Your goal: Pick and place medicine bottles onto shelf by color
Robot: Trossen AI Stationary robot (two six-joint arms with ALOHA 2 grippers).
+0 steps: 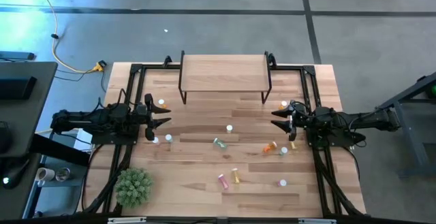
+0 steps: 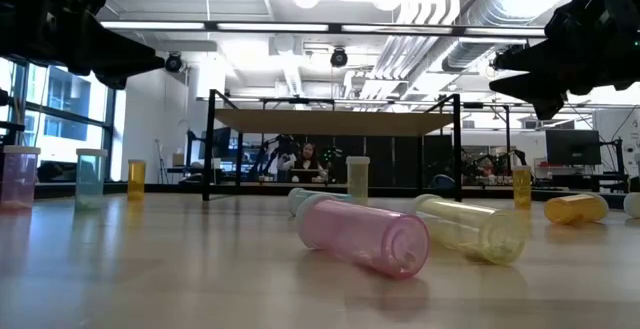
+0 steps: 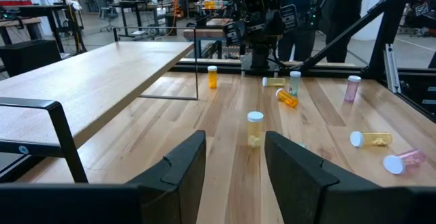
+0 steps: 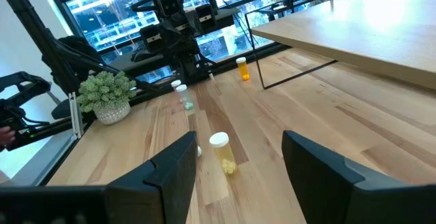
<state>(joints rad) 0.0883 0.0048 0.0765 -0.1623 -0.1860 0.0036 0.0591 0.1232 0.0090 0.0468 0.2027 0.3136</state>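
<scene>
The light-wood shelf point(image 1: 225, 71) stands on thin black legs at the table's far middle, with nothing on it. Small white-capped bottles are scattered on the tabletop: a yellow one upright point(image 1: 229, 127) in the middle, a green one lying point(image 1: 219, 143), an orange one lying point(image 1: 270, 147), and a pink one point(image 1: 223, 180) and a yellow one point(image 1: 236, 176) lying toward the near edge. My left gripper point(image 1: 165, 121) is open and empty at the left, and the upright yellow bottle point(image 3: 255, 129) is ahead of its fingers. My right gripper point(image 1: 275, 118) is open and empty at the right, facing the same bottle point(image 4: 223, 152).
A potted green plant point(image 1: 133, 186) stands at the near left corner. Upright bottles stand close by each gripper: an orange one point(image 1: 162, 104) and another point(image 1: 167, 139) on the left, an orange one point(image 1: 283, 104) on the right. Black frame rails run along both table sides.
</scene>
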